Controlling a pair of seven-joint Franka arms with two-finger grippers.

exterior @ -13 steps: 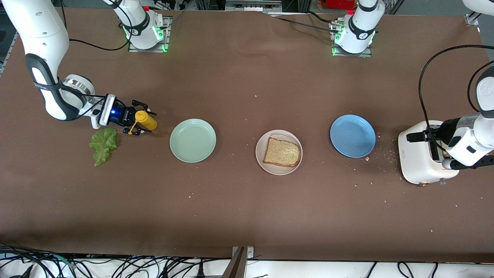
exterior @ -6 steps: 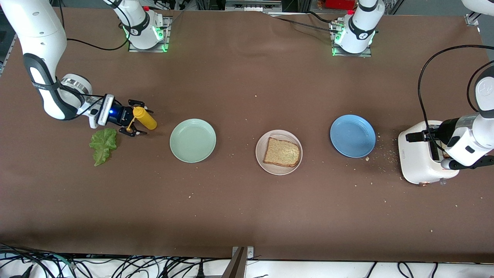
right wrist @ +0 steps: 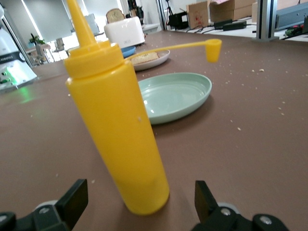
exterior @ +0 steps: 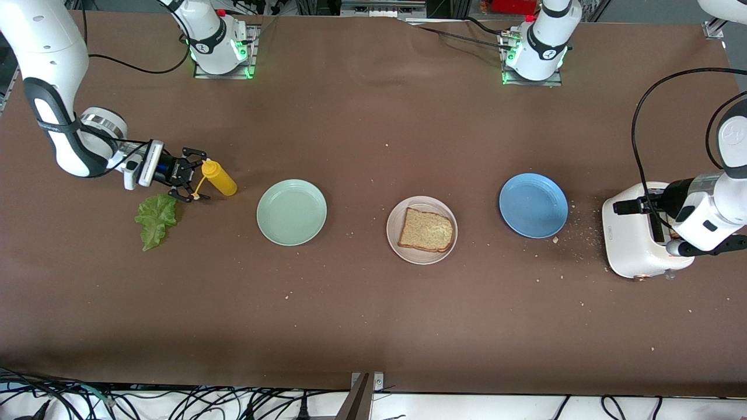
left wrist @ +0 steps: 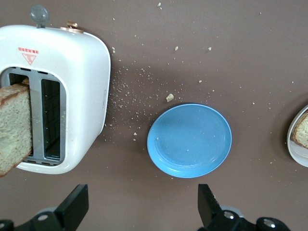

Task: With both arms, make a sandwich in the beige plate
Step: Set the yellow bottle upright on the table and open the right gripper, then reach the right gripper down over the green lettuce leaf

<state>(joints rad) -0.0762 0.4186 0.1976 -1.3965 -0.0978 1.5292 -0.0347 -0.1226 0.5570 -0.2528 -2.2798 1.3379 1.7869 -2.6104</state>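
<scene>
Beige plate: sitting mid-table between the mint-green plate and the blue plate, nearest of the three to the front camera.
Bread slice: lying flat on the beige plate, one slice only, nothing lying on top of it.
Lettuce leaf: lying on the bare table toward the right arm's end, well apart from the beige plate.
Mint-green plate: sitting bare, beside the beige plate toward the right arm's end.
Blue plate: sitting bare, beside the beige plate toward the left arm's end; crumbs are lying around it.
Toaster: standing at the left arm's end; the left wrist view is showing a second bread slice sticking out of one slot.
Left gripper: hanging over the toaster and the table beside it, fingers spread wide, holding nothing.
Yellow squeeze bottle: standing upright, slightly farther from the front camera than the lettuce, its cap dangling on a strap.
Right gripper: sitting low beside the bottle, fingers spread wide, gripping nothing.
</scene>
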